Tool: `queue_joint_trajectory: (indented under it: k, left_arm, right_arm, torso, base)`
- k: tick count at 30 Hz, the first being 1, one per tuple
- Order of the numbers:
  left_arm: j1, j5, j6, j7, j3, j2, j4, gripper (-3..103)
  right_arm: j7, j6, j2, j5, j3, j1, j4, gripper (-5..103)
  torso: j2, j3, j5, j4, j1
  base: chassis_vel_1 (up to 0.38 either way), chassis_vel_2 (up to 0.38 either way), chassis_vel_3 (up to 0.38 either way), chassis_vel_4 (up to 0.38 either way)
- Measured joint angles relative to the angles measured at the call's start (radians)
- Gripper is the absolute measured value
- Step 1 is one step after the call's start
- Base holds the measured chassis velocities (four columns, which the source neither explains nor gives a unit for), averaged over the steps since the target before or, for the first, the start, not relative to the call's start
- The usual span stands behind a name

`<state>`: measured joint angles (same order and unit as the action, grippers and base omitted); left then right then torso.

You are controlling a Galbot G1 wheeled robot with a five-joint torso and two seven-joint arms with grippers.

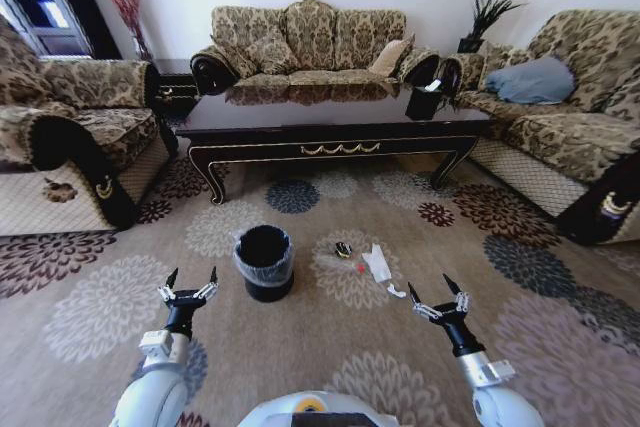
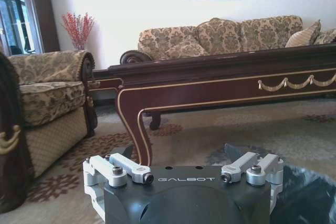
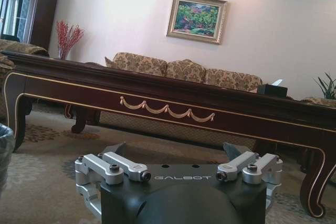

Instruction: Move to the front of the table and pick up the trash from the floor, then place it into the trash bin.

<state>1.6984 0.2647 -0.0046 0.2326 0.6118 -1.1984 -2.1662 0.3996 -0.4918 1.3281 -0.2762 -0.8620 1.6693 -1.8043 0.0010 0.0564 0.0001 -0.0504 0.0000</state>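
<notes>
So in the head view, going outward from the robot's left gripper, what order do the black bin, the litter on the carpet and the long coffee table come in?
From the left gripper:
1. The trash bin, just ahead and to its right.
2. The trash, farther right on the floor.
3. The table, well ahead, before the sofa.

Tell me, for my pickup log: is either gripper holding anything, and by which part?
Nothing is held: left gripper and right gripper are open above the floor.

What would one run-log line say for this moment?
left gripper: open, beside round black bin | right gripper: open, near clear plastic bottle on patterned beige carpet | holding: nothing
</notes>
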Motion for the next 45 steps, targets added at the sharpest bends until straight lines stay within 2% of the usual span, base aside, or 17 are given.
queue_joint_trajectory:
  k: [10,14,18,19,22,23,24,26,28,29,30,32,34,40,45]
  left_arm:
    - [-0.011,0.006,0.018,0.002,-0.008,0.000,0.016,99]
    - [-0.019,0.026,0.054,0.008,-0.013,0.002,0.017,99]
    - [-0.029,0.091,0.156,0.038,-0.016,0.039,-0.038,98]
    - [-0.029,0.091,0.156,0.038,-0.016,0.039,-0.038,98]
    - [-0.019,0.197,0.293,0.082,-0.015,0.081,-0.142,98]
    - [-0.019,0.197,0.293,0.082,-0.015,0.081,-0.142,98]
    - [-0.028,0.271,0.392,0.116,-0.019,0.098,-0.173,100]
    - [-0.061,0.387,0.532,0.175,-0.030,0.118,-0.193,92]
    - [-0.105,0.501,0.645,0.247,-0.039,0.138,-0.199,89]
    - [-0.105,0.501,0.645,0.247,-0.039,0.138,-0.199,89]
    - [-0.121,0.534,0.680,0.275,-0.039,0.146,-0.199,86]
    - [-0.147,0.579,0.737,0.330,-0.035,0.167,-0.192,90]
    - [-0.163,0.629,0.754,0.362,-0.028,0.185,-0.173,91]
    - [-0.234,0.738,0.755,0.372,-0.050,0.190,-0.079,96]
    - [-0.292,0.775,0.751,0.368,-0.092,0.179,0.013,97]
  right_arm:
    - [-0.004,-0.009,0.006,0.013,0.002,0.000,0.009,100]
    - [-0.008,-0.018,0.007,0.014,0.010,-0.005,0.017,100]
    - [-0.007,-0.035,0.008,0.013,0.013,-0.011,0.032,100]
    - [-0.007,-0.035,0.008,0.013,0.013,-0.011,0.032,100]
    - [-0.002,-0.050,0.015,0.016,0.010,-0.007,0.048,100]
    - [-0.002,-0.050,0.015,0.016,0.010,-0.007,0.048,100]
    - [0.000,-0.056,0.016,0.018,0.010,-0.006,0.053,100]
    - [0.001,-0.058,0.017,0.022,0.009,-0.008,0.054,100]
    - [0.000,-0.058,0.017,0.023,0.008,-0.012,0.053,100]
    - [0.000,-0.058,0.017,0.023,0.008,-0.012,0.053,100]
    - [0.000,-0.058,0.018,0.023,0.008,-0.013,0.052,100]
    - [-0.001,-0.058,0.019,0.023,0.004,-0.013,0.051,100]
    - [-0.001,-0.060,0.023,0.023,0.002,-0.008,0.052,100]
    - [0.001,-0.065,0.029,0.027,0.002,-0.002,0.053,100]
    - [-0.001,-0.062,0.028,0.027,0.004,-0.003,0.047,100]
  torso:
    - [0.000,0.000,-0.0001,0.0002,0.000]
    - [0.000,0.000,-0.0001,0.0003,0.000]
    - [0.000,0.000,-0.0003,0.0001,0.000]
    - [0.000,0.000,-0.0003,0.0001,0.000]
    - [0.000,0.000,0.0005,0.0000,0.000]
    - [0.000,0.000,0.0005,0.0000,0.000]
    - [0.000,0.000,0.0004,0.0000,0.000]
    - [0.000,0.000,0.0001,0.0001,0.000]
    - [0.000,0.000,-0.0004,-0.0002,0.000]
    - [0.000,0.000,-0.0004,-0.0002,0.000]
    - [0.000,0.000,-0.0004,0.0000,0.000]
    - [0.000,0.000,-0.0002,0.0000,0.000]
    - [0.000,0.000,-0.0001,0.0001,0.000]
    - [0.000,0.000,-0.0002,0.0001,0.000]
    - [0.000,0.000,-0.0001,0.0000,0.000]
  base:
    - [-0.194,0.190,0.197,-0.211]
    - [-0.137,0.123,0.120,-0.138]
    - [-0.037,0.031,0.038,-0.041]
    - [0.000,0.000,0.000,0.000]
    - [0.000,0.000,0.000,0.000]
    - [0.000,0.000,0.000,0.000]
    - [0.000,0.000,0.000,0.000]
    - [0.000,0.000,0.000,0.000]
    - [0.000,0.000,0.000,0.000]
    - [0.000,0.000,0.000,0.000]
    - [0.000,0.000,0.000,0.000]
    - [0.000,0.000,0.000,0.000]
    - [0.000,0.000,0.000,0.000]
    - [0.000,0.000,0.000,0.000]
    - [0.000,0.000,0.000,0.000]
